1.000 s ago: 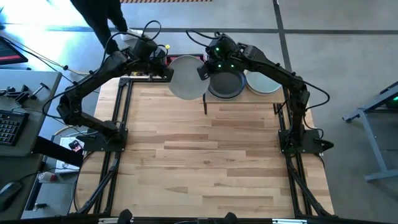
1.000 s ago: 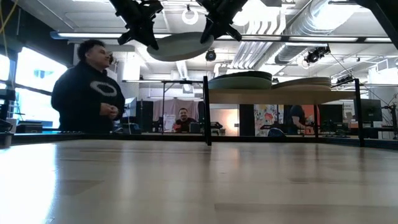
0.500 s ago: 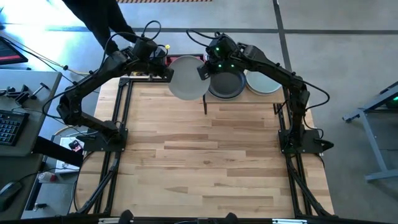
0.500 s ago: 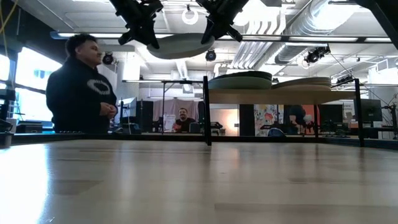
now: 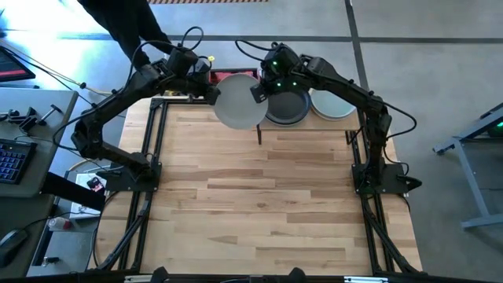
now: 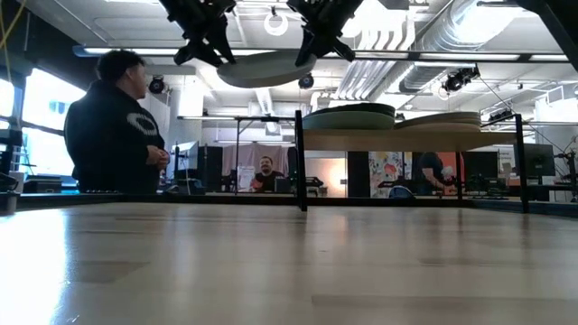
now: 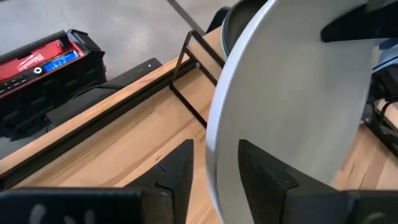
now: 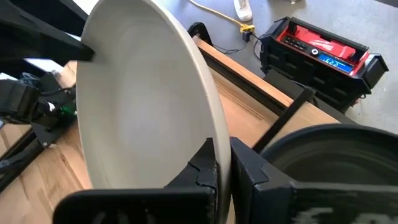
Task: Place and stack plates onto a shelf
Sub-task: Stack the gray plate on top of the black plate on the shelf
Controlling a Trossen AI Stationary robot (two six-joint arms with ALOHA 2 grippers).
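Plate (image 5: 237,110) pinched by right gripper (image 5: 258,88) beside shelf (image 6: 406,137)

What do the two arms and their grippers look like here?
Both arms are dark, jointed links with black cables looping at the wrists. The right arm's wrist shows green lights. The left gripper and right gripper have flat, angular black fingers.

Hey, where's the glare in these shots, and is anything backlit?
Low view: the ceiling lights and the window glare, so the left gripper and the right gripper show as dark shapes, and the tabletop carries a pale sheen. High view: a bright patch on the floor; the table is evenly lit. Wrist views: no glare on the plate.
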